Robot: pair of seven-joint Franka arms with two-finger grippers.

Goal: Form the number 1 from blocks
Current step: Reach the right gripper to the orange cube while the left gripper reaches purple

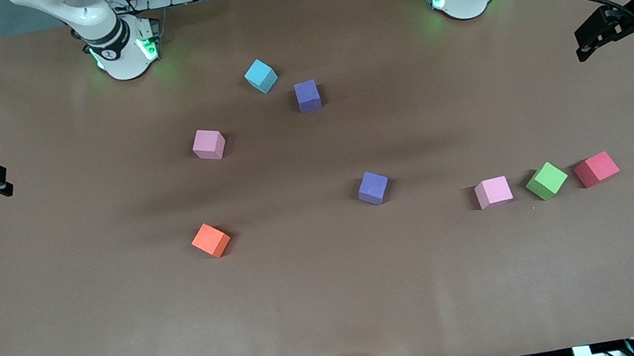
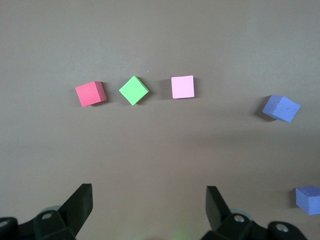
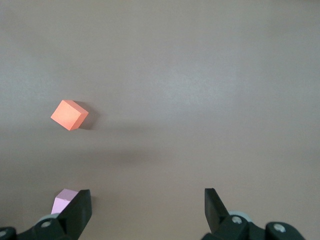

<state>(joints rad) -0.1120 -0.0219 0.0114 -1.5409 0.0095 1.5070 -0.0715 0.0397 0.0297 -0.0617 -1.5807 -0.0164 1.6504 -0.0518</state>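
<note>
Mid-table lie a light blue cube point(image 1: 261, 76), a purple cube point(image 1: 308, 96) point(image 2: 307, 200) and a pink cube point(image 1: 208, 144) point(image 3: 62, 202). Nearer the front camera sit an orange cube point(image 1: 211, 240) point(image 3: 69, 115) and a second purple cube point(image 1: 373, 187) point(image 2: 281, 108). Another pink cube point(image 1: 493, 192) point(image 2: 182, 87) lies toward the left arm's end. My left gripper point(image 1: 582, 46) point(image 2: 149, 200) hangs open and empty over the left arm's end of the table. My right gripper point(image 1: 5, 182) point(image 3: 147, 202) is open and empty over the right arm's end.
A green cube point(image 1: 546, 180) point(image 2: 134, 90) and a red cube point(image 1: 596, 168) point(image 2: 91, 93) lie in a row beside the second pink cube. The brown table point(image 1: 338, 303) is bare along the edge nearest the front camera.
</note>
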